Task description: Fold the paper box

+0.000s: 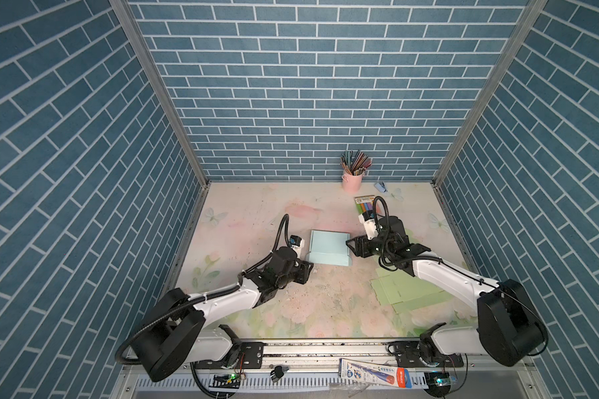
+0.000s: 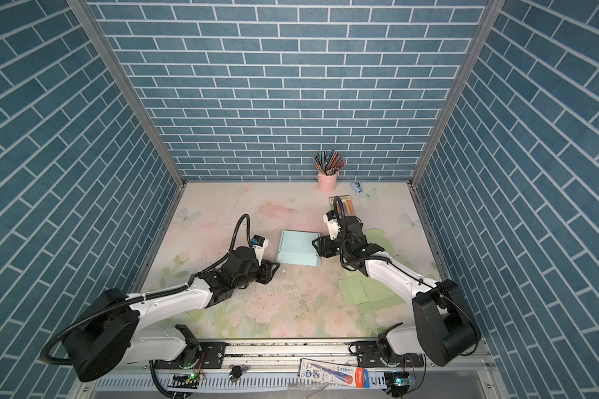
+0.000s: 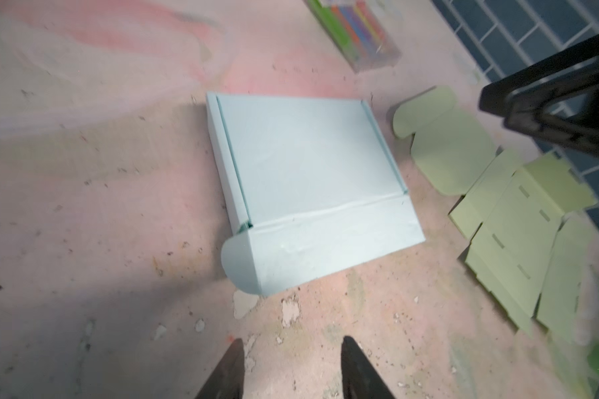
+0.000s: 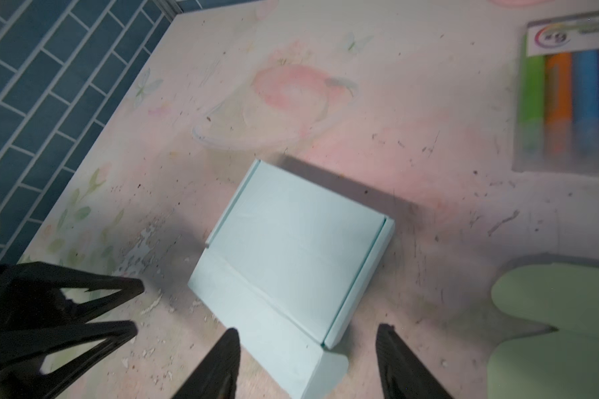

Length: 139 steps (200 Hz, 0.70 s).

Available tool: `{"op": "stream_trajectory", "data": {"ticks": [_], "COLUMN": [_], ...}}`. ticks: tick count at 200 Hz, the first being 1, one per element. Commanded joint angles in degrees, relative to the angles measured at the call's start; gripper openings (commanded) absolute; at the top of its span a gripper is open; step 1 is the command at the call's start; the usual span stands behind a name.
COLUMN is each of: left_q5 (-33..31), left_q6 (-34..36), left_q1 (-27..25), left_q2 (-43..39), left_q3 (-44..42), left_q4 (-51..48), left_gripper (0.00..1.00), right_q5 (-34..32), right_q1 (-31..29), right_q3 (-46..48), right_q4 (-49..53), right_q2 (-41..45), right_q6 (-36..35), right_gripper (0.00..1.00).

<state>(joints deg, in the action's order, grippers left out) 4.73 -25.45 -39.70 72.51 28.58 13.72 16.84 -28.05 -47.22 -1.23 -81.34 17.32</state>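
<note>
The paper box [image 1: 328, 247] lies flat on the bench [image 1: 256, 207] between the two grippers. Its lid is down, and its untucked front flap [image 3: 332, 241] runs lengthwise from one gripper towards the other. The left gripper [image 3: 293, 342], jaws apart and empty, has the flap's rounded ear [image 3: 237, 266] just ahead of it. The right gripper [image 4: 308, 330], also parted and holding nothing, straddles the opposite flap corner and looks the nearer, though contact cannot be told.

The matt pale-blue paper box [image 3: 308, 165] lies on a scuffed, flaking printed table [image 3: 101, 224].
</note>
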Motion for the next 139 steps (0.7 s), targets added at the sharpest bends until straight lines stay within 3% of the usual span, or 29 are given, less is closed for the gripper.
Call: {"op": "stream_trajectory", "data": {"ticks": [1, 24, 61, 96, 139], "left_q5": [2.99, 6.47, 11.64, 13.48, 14.41], "left_q6": [2.07, 3.19, 3.44, 3.99, 3.29], "left_q1": [3.49, 6.62, 10.08, 10.49, 10.49], "left_q2": [0.5, 4.17, 14.47, 23.81, 27.51], "left_q3": [1.98, 5.32, 12.64, 18.72, 18.65], "left_q4": [-2.28, 0.0, 5.14, 5.88, 7.97], "left_gripper": [0.5, 0.52, 0.54, 0.53, 0.5], "right_q5": [2.76, 2.34, 5.61, 8.7, 12.1], "right_q1": [2.11, 2.43, 3.27, 3.27, 2.61], "right_q3": [-5.7, -13.75, -18.96, -19.01, -15.08], "right_q4": [0.6, 3.49, 2.58, 1.37, -1.56], "right_q2": [-6.35, -14.81, -23.28, -26.65, -27.23], "right_q6": [-3.59, -5.62, -4.94, -4.37, -3.27], "right_gripper": [0.68, 0.7, 0.72, 0.73, 0.7]}}
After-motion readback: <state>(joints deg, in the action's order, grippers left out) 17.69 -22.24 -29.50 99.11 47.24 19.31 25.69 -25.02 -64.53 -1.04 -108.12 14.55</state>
